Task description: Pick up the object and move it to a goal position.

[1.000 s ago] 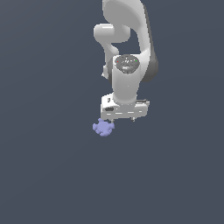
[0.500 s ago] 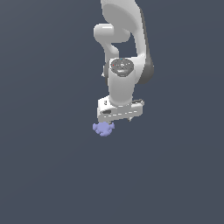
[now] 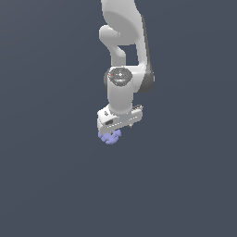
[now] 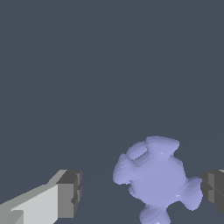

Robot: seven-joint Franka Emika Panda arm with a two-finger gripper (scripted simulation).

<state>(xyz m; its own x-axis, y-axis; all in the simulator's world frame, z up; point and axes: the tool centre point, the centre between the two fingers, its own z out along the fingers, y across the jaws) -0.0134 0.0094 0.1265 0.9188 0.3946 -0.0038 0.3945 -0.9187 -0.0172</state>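
With my gripper [image 4: 140, 197] jaws open above the object [image 4: 155, 177], I judge it light, rigid, knobby: I'd pinch its core between knobs.

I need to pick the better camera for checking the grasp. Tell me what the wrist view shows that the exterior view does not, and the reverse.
Only the wrist view shows the two dark finger pads standing apart with the blue knobby piece between them, much nearer one pad than the other, and its separate rounded knobs.

Only the exterior view shows the white arm coming down from above and the gripper sitting directly over the piece, hiding part of it.

Both show the same blue piece on a plain dark grey surface, with the gripper open above it.
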